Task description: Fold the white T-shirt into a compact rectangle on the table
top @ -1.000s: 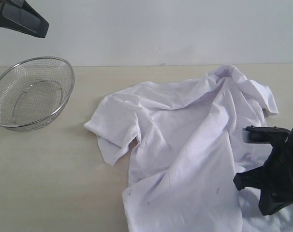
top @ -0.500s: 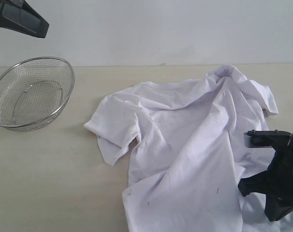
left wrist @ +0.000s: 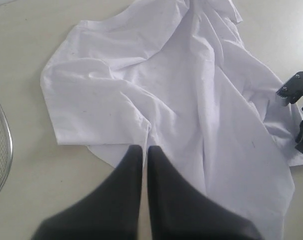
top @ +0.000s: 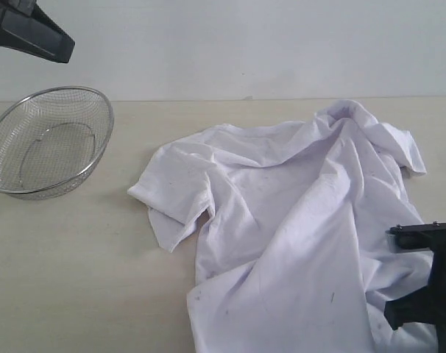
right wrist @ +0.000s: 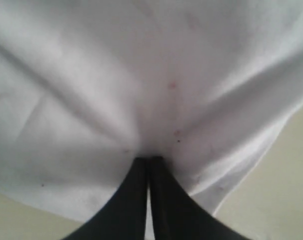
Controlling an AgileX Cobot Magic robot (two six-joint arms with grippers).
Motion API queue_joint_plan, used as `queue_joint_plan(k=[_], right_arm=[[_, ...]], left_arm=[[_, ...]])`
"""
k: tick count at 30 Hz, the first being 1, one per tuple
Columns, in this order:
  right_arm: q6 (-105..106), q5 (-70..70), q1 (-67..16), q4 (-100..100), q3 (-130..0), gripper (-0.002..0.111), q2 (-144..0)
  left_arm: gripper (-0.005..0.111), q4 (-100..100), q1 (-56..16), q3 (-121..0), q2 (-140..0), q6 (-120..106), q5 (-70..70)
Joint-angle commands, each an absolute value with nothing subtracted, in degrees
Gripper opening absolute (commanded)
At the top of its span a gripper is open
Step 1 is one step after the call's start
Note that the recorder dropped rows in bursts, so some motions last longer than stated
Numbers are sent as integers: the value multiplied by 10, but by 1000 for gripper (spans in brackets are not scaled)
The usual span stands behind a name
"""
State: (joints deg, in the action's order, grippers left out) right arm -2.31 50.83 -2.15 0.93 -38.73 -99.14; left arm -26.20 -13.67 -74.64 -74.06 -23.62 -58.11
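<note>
Since earlier frame, right arm dropped lower, right gripper (right wrist: 149, 161) clenched on white T-shirt (top: 282, 220), crumpled centre-right on counter (top: 76, 279). Raised left gripper (left wrist: 141, 149) clenched, empty. Mesh bowl (top: 50, 140) far left.

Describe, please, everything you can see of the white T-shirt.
The white T-shirt is thin, soft-looking cloth, unfolded and heavily creased, lying crumpled on the pale table. One short sleeve lies flat; a bunched ridge rises at the far side. No lettering shows. The shut right end effector pinches its cloth, which puckers there.
</note>
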Motion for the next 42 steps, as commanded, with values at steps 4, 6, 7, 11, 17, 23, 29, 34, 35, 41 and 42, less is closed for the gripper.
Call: queue_joint_plan(k=[4,6,7,11,17,23,29,34,35,41,42], right_arm=[[-44,523,61,-55,-374,0,-1000],[-42,514,86,-52,-374,0,-1000],[-41,512,98,-52,-374,0,-1000],[-35,509,140,-50,-374,0,-1000],[8,520,149,0,-388,0,-998],[8,521,149,-8,-407,0,-954],[57,530,148,72,-454,0,-878],[249,519,148,342,-502,0,-835],[286,523,145,398,-511,0,-835],[323,518,64,453,-546,0,-848],[323,514,52,453,-546,0,-852]], left_arm=[[4,-263,-136,-745,-737,-240,-585],[4,-263,-136,-745,-737,-240,-585],[4,-263,-136,-745,-737,-240,-585],[4,-259,-136,-745,-737,-240,-585],[4,-258,-136,-745,-737,-240,-584],[4,-254,-136,-745,-737,-240,-583],[4,-254,-136,-745,-737,-240,-573],[4,-259,-136,-745,-755,-242,-560],[4,-264,-136,-745,-767,-247,-553],[4,-342,-136,-755,-877,-341,-537],[4,-350,-136,-759,-902,-347,-539]])
